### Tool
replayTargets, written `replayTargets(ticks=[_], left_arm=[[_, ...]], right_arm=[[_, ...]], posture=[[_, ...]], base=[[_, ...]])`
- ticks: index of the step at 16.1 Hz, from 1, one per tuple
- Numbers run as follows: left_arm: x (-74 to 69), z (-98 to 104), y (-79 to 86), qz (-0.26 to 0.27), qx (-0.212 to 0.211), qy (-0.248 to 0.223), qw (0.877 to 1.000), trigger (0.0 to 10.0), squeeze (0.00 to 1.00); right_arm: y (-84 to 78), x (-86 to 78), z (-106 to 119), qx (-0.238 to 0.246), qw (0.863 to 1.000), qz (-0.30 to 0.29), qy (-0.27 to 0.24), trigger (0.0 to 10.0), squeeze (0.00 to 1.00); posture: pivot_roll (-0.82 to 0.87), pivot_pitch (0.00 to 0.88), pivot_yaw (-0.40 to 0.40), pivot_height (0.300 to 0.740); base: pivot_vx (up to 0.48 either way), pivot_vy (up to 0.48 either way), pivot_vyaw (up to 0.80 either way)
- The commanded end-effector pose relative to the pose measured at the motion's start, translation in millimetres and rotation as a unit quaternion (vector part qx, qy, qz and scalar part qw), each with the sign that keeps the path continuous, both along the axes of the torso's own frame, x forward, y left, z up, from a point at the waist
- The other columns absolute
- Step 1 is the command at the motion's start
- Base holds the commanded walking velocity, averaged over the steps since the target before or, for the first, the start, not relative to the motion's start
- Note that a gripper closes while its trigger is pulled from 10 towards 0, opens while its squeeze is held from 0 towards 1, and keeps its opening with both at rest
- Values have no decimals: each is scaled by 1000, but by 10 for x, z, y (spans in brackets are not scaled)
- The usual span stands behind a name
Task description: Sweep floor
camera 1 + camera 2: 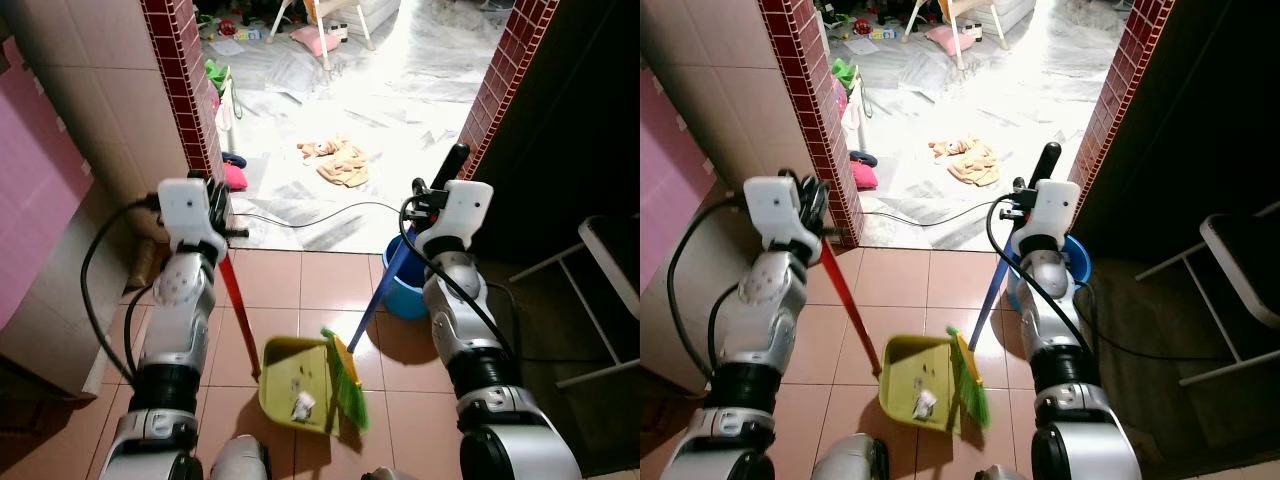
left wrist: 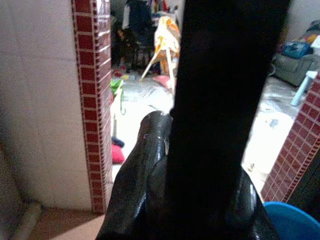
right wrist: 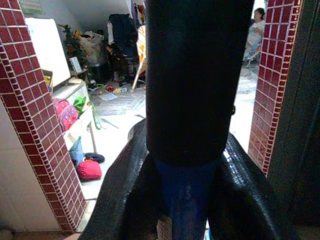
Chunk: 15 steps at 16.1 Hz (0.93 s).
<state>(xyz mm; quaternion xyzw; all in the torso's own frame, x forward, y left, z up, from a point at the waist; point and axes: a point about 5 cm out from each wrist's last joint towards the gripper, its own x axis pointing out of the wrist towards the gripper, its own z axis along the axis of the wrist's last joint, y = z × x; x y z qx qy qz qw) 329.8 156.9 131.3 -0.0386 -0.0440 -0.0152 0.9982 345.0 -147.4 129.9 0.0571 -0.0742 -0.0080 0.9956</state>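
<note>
The left gripper (image 1: 215, 205) pinches the red stick handle (image 1: 238, 300) of a yellow-green plastic dustpan (image 1: 290, 385) resting on the terracotta tile floor (image 1: 300, 275). Crumpled white scraps (image 1: 302, 404) lie inside the pan. The green-bristled broom head (image 1: 347, 380) sits at the pan's right edge, below and left of the right gripper (image 1: 432, 190), which is clamped around the broom's blue handle (image 1: 385, 285) (black grip on top). Short strokes towards a flat, steady pan should work best.

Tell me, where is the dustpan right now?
The dustpan sits on the tiled floor between the robot's arms, low in the eye views, with the broom bristles against its right edge.
</note>
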Motion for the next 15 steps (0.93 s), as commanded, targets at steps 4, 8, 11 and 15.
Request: replayTargets(ticks=[4,8,11,15], left_arm=[[69,323,227,59,-19,-63,996,10000,0],[157,400,278,66,-1,-62,996,10000,0],[140,393,149,39,7,-64,997,10000,0],[64,214,182,57,-38,-32,997,10000,0]], right_arm=[[-184,-243,-240,-49,998,-15,33,10000,0],[-272,-340,-338,-73,996,-32,50,10000,0],[-224,-319,-313,-60,996,-34,47,10000,0],[-260,-339,-219,-49,997,-49,20,10000,0]], posture=[[-44,0,-25,740],[-30,0,-68,740],[-32,0,-52,740],[-71,0,52,740]], base=[[0,0,0],[0,0,0],[0,0,0],[0,0,0]])
